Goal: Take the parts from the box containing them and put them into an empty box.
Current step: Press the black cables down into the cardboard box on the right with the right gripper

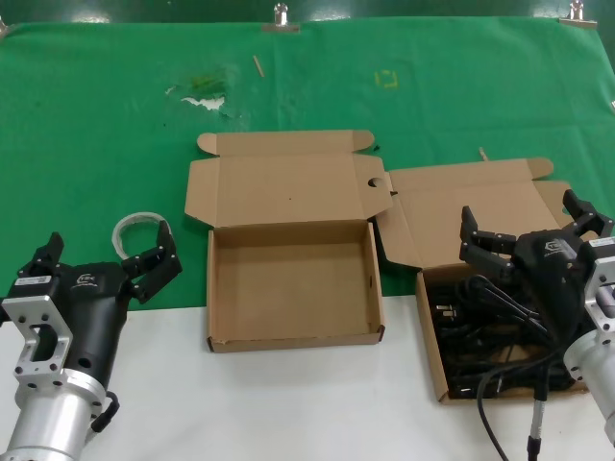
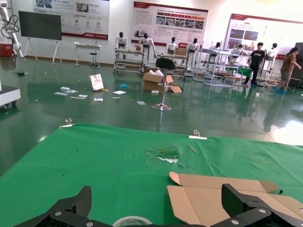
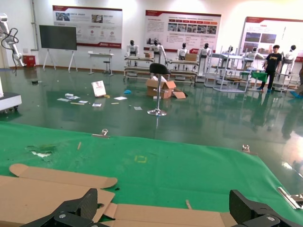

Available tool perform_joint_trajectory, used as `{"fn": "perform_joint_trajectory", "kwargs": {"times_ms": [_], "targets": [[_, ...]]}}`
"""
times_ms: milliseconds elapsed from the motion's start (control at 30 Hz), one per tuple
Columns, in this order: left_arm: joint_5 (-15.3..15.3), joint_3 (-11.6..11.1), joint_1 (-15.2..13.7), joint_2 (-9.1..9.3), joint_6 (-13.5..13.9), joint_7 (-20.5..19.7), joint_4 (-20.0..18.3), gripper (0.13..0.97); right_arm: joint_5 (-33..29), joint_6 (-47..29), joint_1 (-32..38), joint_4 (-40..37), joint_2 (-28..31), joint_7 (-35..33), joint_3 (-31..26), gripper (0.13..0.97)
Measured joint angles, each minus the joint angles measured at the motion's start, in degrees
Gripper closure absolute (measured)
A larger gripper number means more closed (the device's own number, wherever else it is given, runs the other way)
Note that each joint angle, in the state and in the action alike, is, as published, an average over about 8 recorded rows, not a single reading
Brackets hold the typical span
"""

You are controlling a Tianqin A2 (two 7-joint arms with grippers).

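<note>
While the left gripper (image 1: 106, 259) rests spread beside the empty box (image 1: 293, 336), the right gripper (image 1: 530, 224) hovers spread over the cords (image 1: 480, 331) lying in the full box (image 1: 430, 331).

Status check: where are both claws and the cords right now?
Right claw open, above black coiled power cords in right-hand brown cardboard box. Left claw open, idle beside grey-white tubing ring. Middle brown cardboard box empty, path unobstructed.
</note>
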Motion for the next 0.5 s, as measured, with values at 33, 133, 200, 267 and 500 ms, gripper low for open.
{"fn": "perform_joint_trajectory", "kwargs": {"times_ms": [33, 133, 200, 267, 500], "targets": [[0.0, 0.0, 0.0, 0.0, 0.0, 0.0, 0.0, 0.132, 0.0, 0.0, 0.0, 0.0, 0.0, 0.0, 0.0, 0.129], [0.0, 0.0, 0.0, 0.0, 0.0, 0.0, 0.0, 0.132, 0.0, 0.0, 0.0, 0.0, 0.0, 0.0, 0.0, 0.129], [0.0, 0.0, 0.0, 0.0, 0.0, 0.0, 0.0, 0.132, 0.0, 0.0, 0.0, 0.0, 0.0, 0.0, 0.0, 0.129], [0.0, 0.0, 0.0, 0.0, 0.0, 0.0, 0.0, 0.132, 0.0, 0.0, 0.0, 0.0, 0.0, 0.0, 0.0, 0.129], [0.0, 0.0, 0.0, 0.0, 0.0, 0.0, 0.0, 0.132, 0.0, 0.0, 0.0, 0.0, 0.0, 0.0, 0.0, 0.129]]}}
